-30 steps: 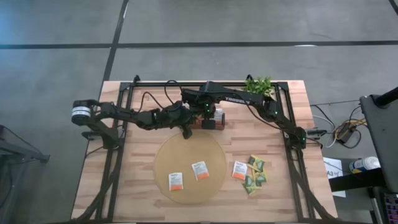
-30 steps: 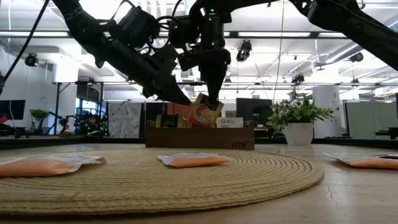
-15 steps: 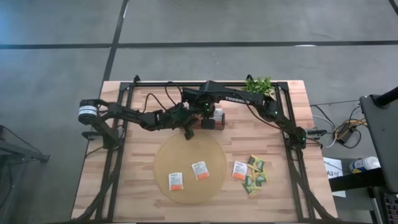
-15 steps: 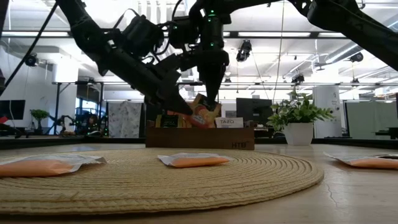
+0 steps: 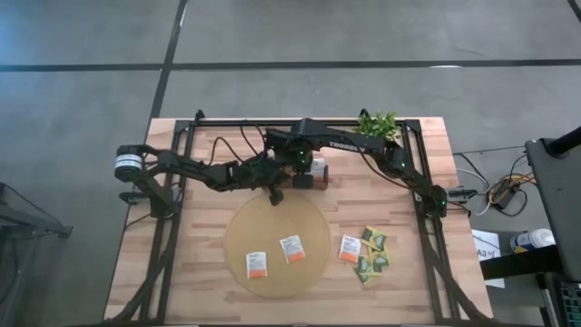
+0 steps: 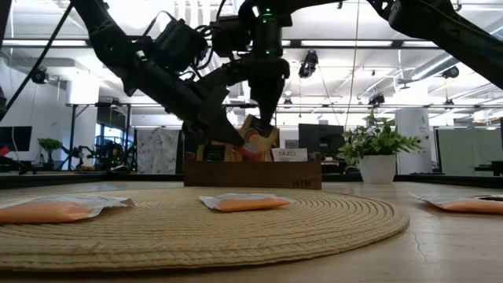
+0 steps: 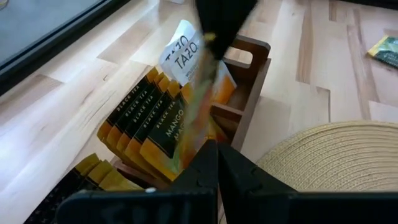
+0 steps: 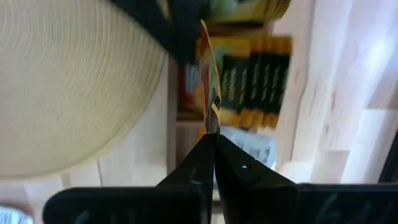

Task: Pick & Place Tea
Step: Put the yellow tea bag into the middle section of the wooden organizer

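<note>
Both arms reach mid-table, left claw [image 6: 228, 135] and right claw [image 6: 263, 126] closed.

There are two white and orange sachets [image 5: 257, 264] on the one round mat [image 5: 238, 238], and one more [image 5: 349, 249] lies on the table [image 5: 454, 154] beside it. The green and yellow sachets [image 5: 373, 260] make a small heap of maybe four; they overlap, so this count is not sure. One tray [image 6: 251, 174], one plant [image 5: 379, 124], two arms.
</note>
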